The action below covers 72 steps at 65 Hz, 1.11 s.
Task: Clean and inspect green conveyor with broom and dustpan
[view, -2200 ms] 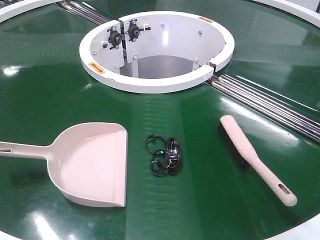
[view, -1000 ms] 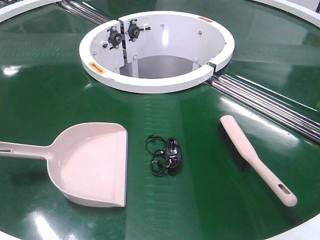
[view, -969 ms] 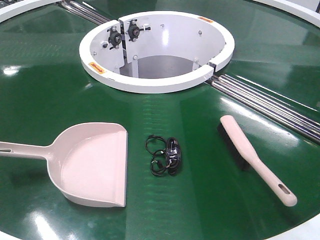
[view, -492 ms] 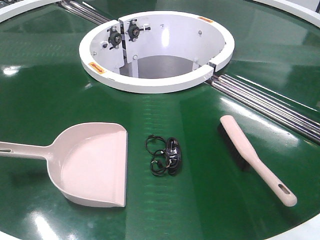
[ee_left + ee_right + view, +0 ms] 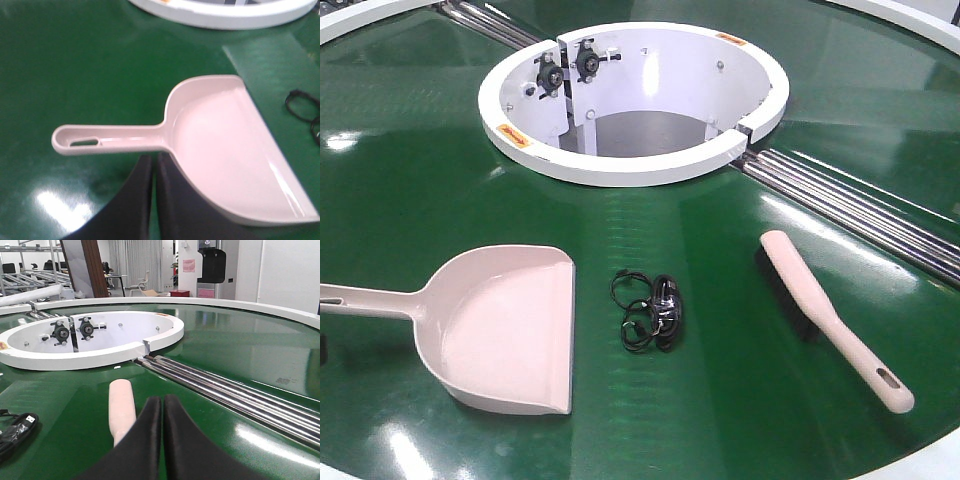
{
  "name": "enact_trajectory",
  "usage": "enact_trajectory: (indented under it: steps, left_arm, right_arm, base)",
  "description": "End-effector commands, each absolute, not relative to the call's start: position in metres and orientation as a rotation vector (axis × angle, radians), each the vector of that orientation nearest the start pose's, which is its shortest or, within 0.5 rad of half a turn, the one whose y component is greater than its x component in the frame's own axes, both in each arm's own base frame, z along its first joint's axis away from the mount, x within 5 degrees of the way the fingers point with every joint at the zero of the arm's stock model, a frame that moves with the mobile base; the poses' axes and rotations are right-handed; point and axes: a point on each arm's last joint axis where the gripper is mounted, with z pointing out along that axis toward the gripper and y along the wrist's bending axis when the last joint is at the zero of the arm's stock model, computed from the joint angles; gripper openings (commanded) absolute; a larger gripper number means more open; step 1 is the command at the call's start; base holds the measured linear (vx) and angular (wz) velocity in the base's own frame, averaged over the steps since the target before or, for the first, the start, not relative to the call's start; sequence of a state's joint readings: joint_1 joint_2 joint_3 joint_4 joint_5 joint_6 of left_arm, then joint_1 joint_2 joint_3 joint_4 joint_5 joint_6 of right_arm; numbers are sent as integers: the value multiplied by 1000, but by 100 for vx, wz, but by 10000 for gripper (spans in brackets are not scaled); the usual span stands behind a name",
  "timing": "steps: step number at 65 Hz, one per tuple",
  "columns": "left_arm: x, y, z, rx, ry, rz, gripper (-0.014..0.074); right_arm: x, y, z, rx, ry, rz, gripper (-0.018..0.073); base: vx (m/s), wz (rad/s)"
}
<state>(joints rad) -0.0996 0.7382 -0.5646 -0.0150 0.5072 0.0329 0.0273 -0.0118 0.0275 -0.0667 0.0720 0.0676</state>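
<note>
The green conveyor (image 5: 410, 200) fills the front view, with its white ring opening (image 5: 620, 168) and silver rollers (image 5: 860, 212). The pink-beige dustpan (image 5: 505, 325) lies at the left, its handle pointing left. The broom (image 5: 830, 315) lies at the right, bristles down. In the left wrist view my left gripper (image 5: 154, 157) is shut and empty, its tips just short of where the dustpan (image 5: 225, 145) meets its handle. In the right wrist view my right gripper (image 5: 162, 400) is shut and empty, just right of the broom (image 5: 121, 407).
A coiled black cable (image 5: 652, 310) lies on the belt between dustpan and broom; it also shows in the left wrist view (image 5: 305, 107) and the right wrist view (image 5: 15, 429). The rollers (image 5: 225, 390) run to the right of the broom.
A small dark sliver has come into the front view at the left edge, below the dustpan handle. Dustpan, broom and cable have not moved.
</note>
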Motion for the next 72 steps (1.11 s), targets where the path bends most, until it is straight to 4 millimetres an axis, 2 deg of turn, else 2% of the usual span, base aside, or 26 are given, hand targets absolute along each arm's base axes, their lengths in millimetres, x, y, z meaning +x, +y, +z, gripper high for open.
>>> enact_trajectory:
  steps: [1, 16, 29, 40, 61, 67, 72]
  left_arm:
    - [153, -16, 299, 129, 2136, -55, 14]
    - [167, -15, 283, 177, 2239, 5, 149]
    - [170, -15, 280, 178, 2258, 4, 386]
    - [170, -15, 281, 176, 2250, 2, 526]
    - [171, -19, 283, 97, 2244, -94, 538]
    - [171, -19, 295, 133, 2246, -76, 538]
    - [171, -19, 312, 254, 2250, -20, 538]
  right_arm:
    - [56, 1, 204, -30, 1491, 7, -8]
    - [56, 1, 204, -30, 1491, 7, -8]
    - [56, 1, 204, -30, 1491, 7, -8]
    - [56, 1, 204, -30, 1491, 7, -8]
    - [56, 1, 204, -30, 1491, 7, -8]
    - [56, 1, 204, -30, 1491, 7, -8]
    - [56, 1, 204, -30, 1491, 7, -8]
  base:
    - [0, 0]
    - [0, 0]
    - [0, 0]
    - [0, 0]
    - [0, 0]
    - [0, 0]
    - [0, 0]
